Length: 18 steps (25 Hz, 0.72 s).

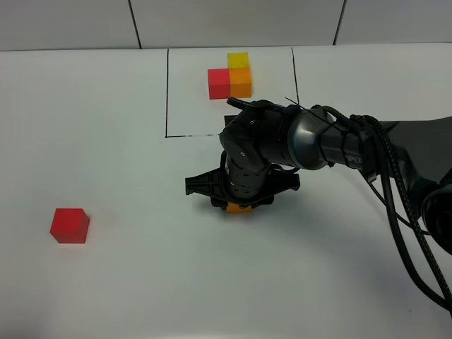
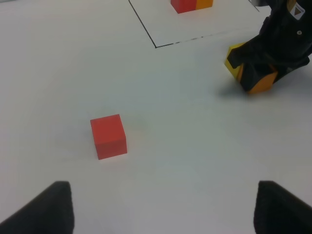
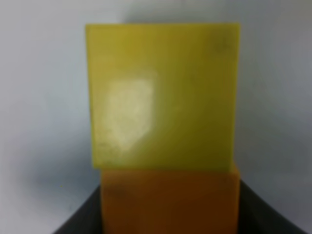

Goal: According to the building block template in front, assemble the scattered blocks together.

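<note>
The building block template, a red, orange and yellow cluster, sits inside a thin black drawn frame at the back; its edge shows in the left wrist view. My right gripper is down on the table in front of the frame, shut on the orange cube. The yellow cube lies tight against the orange one and is hidden under the gripper in the high view. The red cube lies alone at the near left. My left gripper is open and empty, short of the red cube.
The right arm and its cables stretch in from the right edge over the white table. The black frame line marks the template area at the back middle.
</note>
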Each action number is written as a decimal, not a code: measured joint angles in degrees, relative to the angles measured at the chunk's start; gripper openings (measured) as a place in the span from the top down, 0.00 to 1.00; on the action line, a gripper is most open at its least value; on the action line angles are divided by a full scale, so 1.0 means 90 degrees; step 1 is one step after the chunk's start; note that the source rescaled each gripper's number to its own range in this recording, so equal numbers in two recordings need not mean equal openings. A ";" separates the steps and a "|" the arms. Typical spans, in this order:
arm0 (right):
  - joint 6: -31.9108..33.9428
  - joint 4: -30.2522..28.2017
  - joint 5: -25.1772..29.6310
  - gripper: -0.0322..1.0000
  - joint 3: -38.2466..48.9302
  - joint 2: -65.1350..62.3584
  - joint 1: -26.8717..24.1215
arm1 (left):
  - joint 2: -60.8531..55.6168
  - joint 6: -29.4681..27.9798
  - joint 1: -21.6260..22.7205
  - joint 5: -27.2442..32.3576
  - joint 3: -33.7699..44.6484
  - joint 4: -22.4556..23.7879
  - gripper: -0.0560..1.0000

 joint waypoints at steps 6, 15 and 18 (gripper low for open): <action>0.0000 0.0000 -0.0030 0.95 0.0000 0.0005 -0.0053 | 0.0000 0.0000 0.0000 0.0000 0.0000 0.0000 0.29; 0.0000 0.0075 -0.0052 0.95 0.0000 0.0012 -0.0102 | 0.0000 0.0000 0.0000 0.0000 0.0000 0.0000 0.29; 0.0000 0.0080 -0.0052 0.95 0.0000 0.0012 -0.0102 | 0.0000 0.0000 0.0000 0.0000 0.0000 0.0000 0.29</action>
